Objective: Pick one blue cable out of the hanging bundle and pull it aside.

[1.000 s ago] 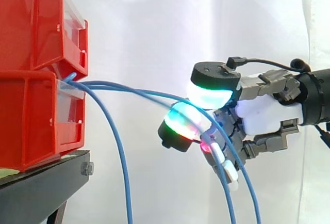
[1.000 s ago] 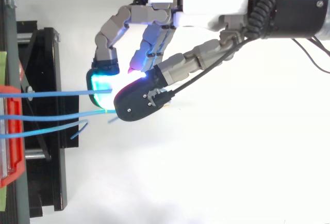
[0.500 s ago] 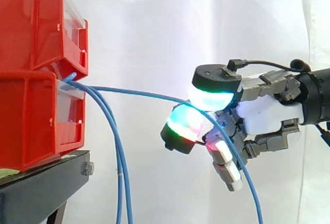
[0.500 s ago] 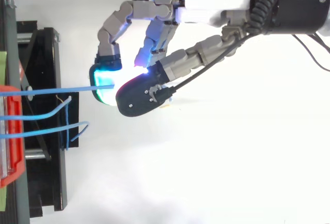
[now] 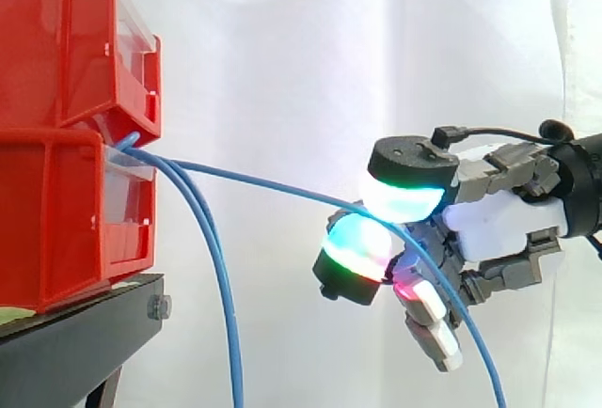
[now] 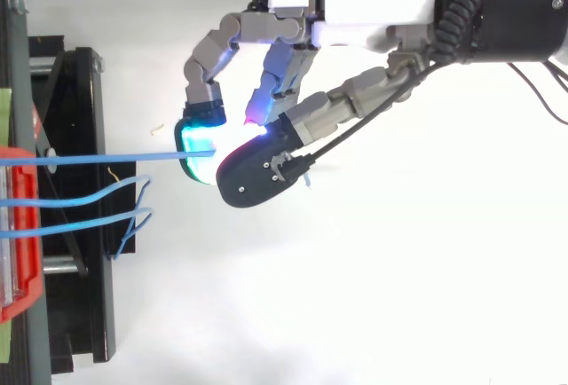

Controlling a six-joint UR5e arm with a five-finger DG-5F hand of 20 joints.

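We see the robot's hand [image 5: 499,225] pinching one thin blue cable [image 5: 273,183] between two glowing green-cyan fingertips [image 5: 404,199], with its other fingers curled below. The cable runs taut from the stacked red plastic bins [image 5: 56,211] on the black metal stand [image 5: 75,342] across to the hand, then drops past the palm. The other blue cables [image 5: 232,361] hang slack near the bins, well apart from the hand.

Your arm [image 6: 510,3] stretched level from the right; your hand [image 5: 499,225] was curled, its thumb [image 5: 406,187] and a fingertip [image 5: 353,243] pinching a cable [image 6: 133,156] between them
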